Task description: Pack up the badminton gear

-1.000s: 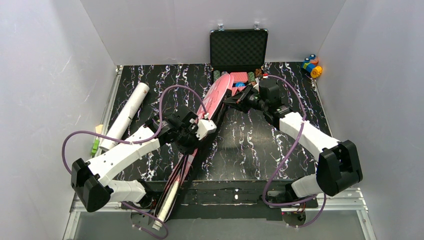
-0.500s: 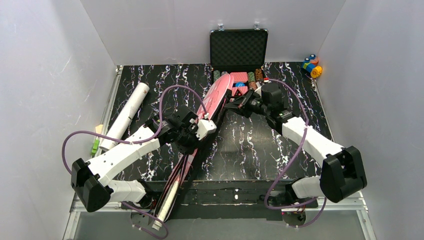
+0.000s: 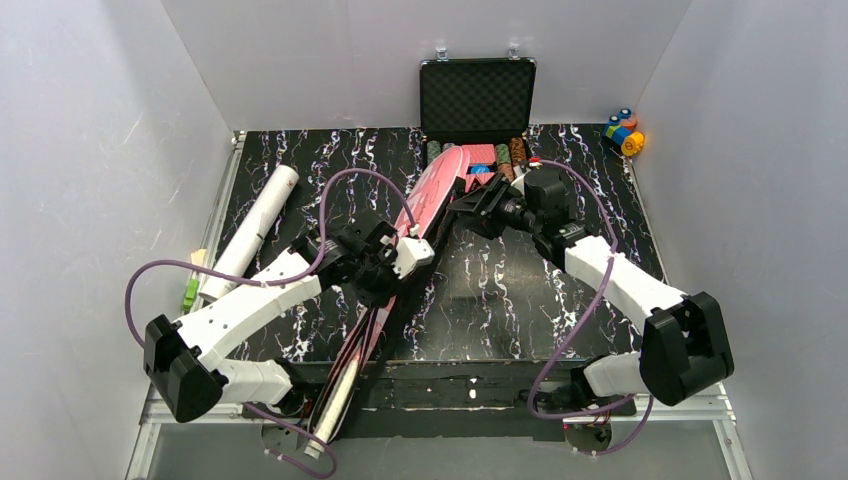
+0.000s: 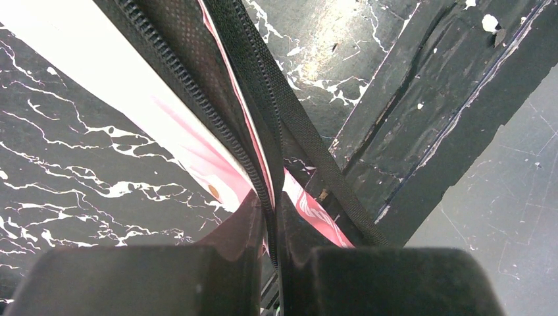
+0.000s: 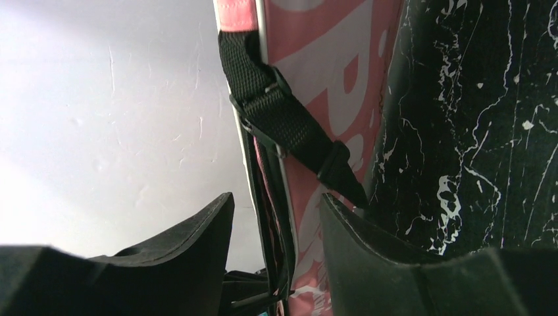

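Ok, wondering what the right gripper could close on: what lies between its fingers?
The dark-trimmed edge of the pink bag runs between the fingers of the open right gripper, its black strap beyond their tips; the right wrist view shows it.

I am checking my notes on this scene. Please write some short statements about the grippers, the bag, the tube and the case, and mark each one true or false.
1. The left gripper is shut on the zipper edge of the pink bag. True.
2. The right gripper is clamped tight on the bag. False: its jaws stand apart, with the bag's edge between them.
3. The white tube is inside the bag. False: it lies on the table at the left, apart from the bag.
4. The black case at the far edge stands open. True.
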Available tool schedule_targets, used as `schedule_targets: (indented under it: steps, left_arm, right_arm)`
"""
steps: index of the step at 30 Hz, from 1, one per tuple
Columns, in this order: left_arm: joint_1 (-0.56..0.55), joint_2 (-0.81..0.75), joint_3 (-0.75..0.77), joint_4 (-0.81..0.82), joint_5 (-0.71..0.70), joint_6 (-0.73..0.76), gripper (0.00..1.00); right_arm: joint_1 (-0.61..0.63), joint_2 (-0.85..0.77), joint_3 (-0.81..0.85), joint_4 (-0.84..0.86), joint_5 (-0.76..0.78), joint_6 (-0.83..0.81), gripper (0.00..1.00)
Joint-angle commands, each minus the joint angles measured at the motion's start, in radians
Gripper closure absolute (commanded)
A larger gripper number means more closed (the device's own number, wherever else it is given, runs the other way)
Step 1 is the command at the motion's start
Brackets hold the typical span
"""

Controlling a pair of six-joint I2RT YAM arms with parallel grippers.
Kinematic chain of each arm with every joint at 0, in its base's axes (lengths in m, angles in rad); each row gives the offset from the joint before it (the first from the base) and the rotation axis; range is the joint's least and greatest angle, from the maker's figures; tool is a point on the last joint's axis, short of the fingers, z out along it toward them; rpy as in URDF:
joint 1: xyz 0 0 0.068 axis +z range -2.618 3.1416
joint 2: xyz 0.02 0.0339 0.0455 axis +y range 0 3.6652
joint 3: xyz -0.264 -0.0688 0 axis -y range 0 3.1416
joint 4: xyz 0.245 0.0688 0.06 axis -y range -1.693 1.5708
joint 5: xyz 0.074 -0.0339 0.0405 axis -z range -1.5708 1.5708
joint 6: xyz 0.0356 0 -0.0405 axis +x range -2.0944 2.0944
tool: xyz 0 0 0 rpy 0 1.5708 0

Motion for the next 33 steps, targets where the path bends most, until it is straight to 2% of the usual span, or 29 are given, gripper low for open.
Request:
schedule_targets:
  steps: [1,12,19,26,31,33]
  left_arm:
    - [-0.005,-0.015,0.057,0.032,0.049,0.03,1.0]
    - [-0.005,-0.019,0.051,0.03,0.063,0.034,1.0]
    - [-0.005,-0.012,0.063,0.029,0.067,0.035,1.0]
    - [-0.005,-0.006,0.074,0.024,0.068,0.035,1.0]
    - [-0.005,-0.006,0.078,0.023,0.069,0.035,1.0]
    - [-0.005,-0.005,0.078,0.024,0.07,0.035,1.0]
  right_arm:
    - [-0.012,0.023,0.046,0.097,-0.017,0.01,0.41]
    - [-0.062,0.039,0.017,0.202,-0.058,0.048,0.54]
    - [-0.071,0.052,0.019,0.225,-0.092,0.052,0.63]
    - [-0.071,0.07,0.019,0.242,-0.122,0.062,0.69]
    - [-0.071,0.07,0.015,0.248,-0.126,0.065,0.82]
    - [-0.071,0.066,0.011,0.245,-0.125,0.061,0.83]
